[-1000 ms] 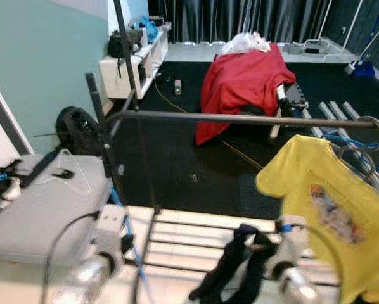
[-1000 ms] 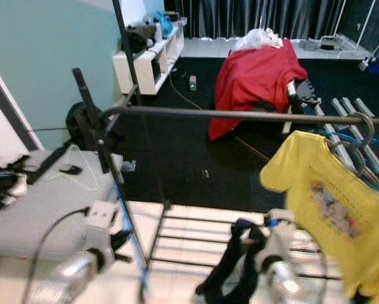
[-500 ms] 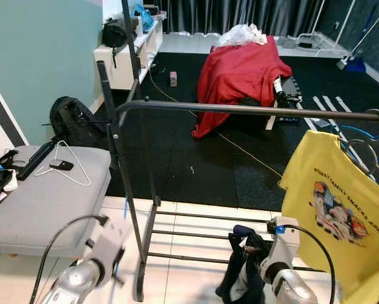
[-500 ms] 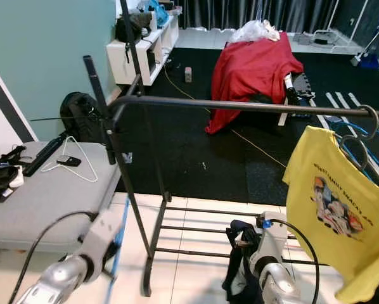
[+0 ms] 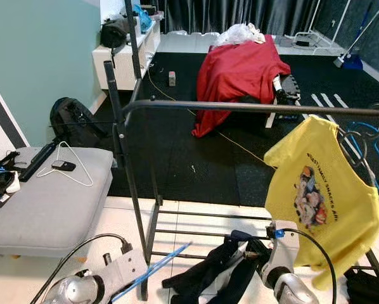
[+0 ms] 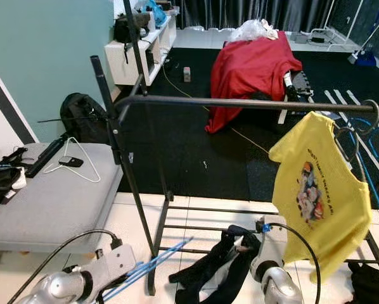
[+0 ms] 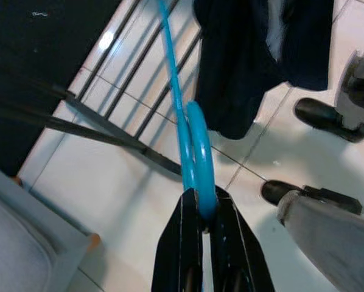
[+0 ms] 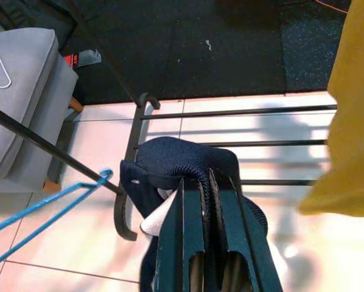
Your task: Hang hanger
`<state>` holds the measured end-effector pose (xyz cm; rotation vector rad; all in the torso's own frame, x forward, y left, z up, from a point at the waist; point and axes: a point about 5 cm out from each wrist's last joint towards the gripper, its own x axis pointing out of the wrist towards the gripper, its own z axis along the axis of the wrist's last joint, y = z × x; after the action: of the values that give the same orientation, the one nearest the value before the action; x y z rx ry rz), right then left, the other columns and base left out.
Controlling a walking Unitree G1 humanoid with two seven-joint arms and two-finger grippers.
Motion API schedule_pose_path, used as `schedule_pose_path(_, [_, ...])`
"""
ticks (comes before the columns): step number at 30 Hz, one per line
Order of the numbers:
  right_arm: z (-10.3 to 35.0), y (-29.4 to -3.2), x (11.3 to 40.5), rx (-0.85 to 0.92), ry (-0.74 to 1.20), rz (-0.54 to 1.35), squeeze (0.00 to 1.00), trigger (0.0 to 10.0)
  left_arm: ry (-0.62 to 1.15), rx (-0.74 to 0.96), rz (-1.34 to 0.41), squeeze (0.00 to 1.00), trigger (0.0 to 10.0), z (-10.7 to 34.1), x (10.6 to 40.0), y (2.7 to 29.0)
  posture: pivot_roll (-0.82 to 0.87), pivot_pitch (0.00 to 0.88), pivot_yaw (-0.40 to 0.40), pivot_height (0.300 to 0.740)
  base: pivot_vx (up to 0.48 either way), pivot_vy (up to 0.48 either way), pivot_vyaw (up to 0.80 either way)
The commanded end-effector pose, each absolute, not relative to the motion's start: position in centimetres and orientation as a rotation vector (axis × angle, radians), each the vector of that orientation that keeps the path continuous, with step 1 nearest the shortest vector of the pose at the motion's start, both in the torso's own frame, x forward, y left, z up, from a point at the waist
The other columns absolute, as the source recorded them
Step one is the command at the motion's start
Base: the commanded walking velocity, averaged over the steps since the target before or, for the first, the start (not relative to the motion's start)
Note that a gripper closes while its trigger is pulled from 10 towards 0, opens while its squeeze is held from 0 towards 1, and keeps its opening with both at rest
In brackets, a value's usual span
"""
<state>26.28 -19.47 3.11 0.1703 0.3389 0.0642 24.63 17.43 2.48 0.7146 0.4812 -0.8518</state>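
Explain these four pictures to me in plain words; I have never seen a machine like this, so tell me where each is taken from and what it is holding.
This is a walking humanoid robot with two silver arms, each ending in two long black fingers. The two wide pictures come from cameras in its head, looking down past a black clothes rack on which a yellow T-shirt hangs. The other two come from cameras on its wrists, looking along the fingers. The left gripper is shut on a blue hanger, held low by the rack's foot. The right gripper is shut on a dark garment, also low. To the robot's left a grey bench carries a white wire hanger. Farther back, a red cloth covers something on the dark floor.
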Motion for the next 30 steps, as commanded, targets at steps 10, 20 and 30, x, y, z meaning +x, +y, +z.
schedule_pose_path(10, [3.1, -19.3, 26.1, 0.173, 0.343, 0.066, 0.0, 10.0, 0.382, 0.437, -0.612, 0.0, 10.0, 5.5, 27.9, 15.2, -0.11, 0.083, 0.01, 0.735, 0.0, 0.0, 0.0])
schedule_pose_path(20, [3.9, -19.6, 26.6, 0.164, 0.293, 0.038, 0.0, 10.0, 0.188, 0.04, -0.373, 0.0, 10.0, 11.9, 32.5, 13.5, -0.11, 0.073, 0.024, 0.735, 0.0, 0.0, 0.0])
schedule_pose_path(30, [4.8, -20.3, 27.0, 0.161, 0.24, -0.002, 0.0, 10.0, 0.041, 0.018, -0.393, 0.0, 10.0, 15.2, 32.8, 11.8, -0.12, 0.063, 0.025, 0.735, 0.0, 0.0, 0.0])
